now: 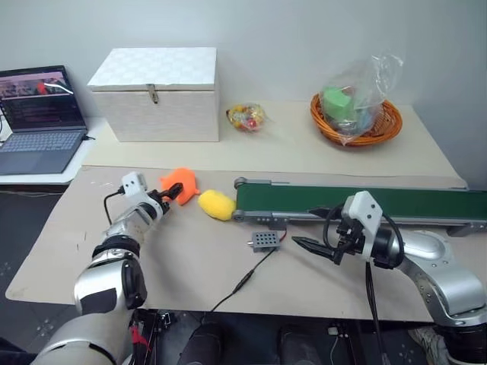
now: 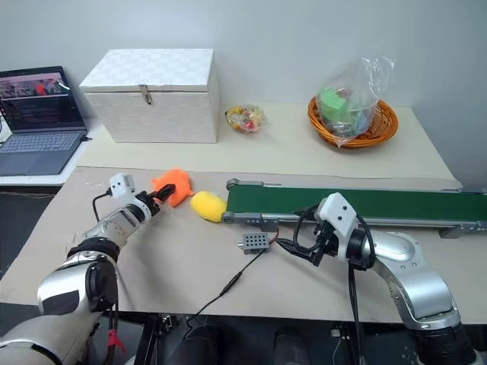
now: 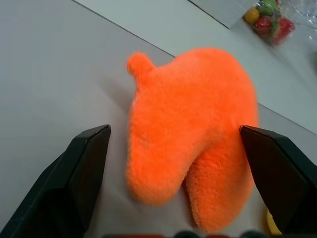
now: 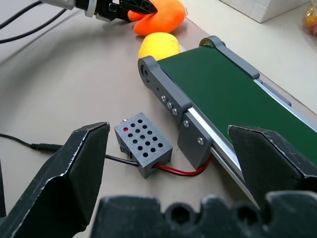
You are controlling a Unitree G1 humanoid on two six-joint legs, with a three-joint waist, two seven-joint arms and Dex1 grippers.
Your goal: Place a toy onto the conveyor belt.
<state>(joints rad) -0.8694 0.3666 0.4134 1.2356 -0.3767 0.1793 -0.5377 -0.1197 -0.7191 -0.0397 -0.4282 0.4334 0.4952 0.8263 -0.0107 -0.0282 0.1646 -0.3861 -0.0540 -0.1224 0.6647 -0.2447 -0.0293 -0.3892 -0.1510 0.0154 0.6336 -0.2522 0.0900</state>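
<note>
**Orange plush sat between wide jaws**

Your left gripper (image 3: 183,148) stood spread around the toy (image 1: 179,185), lying on the table left of the conveyor belt (image 1: 358,202). You wanted to close squarely across its body. Right gripper (image 4: 173,148) hung agape, empty.

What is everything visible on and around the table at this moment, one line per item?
orange plush toy: 1, bright orange, on the table between the open left jaws
oval yellow plush toy: 1, yellow, at the belt's left end
dark green conveyor belt: 1, green with grey frame, across the table's right half
small grey control box: 1, grey, perforated, in front of the belt, cabled
white lidded box: 1, white, back left
bag of small colourful items: 1, mixed colours, beside the box
orange wicker basket: 1, back right, holding a clear plastic bag
laptop: 1, dark, open, far left
left gripper: 1, black, open around the orange toy
right gripper: 1, black, open, near the control box
</note>
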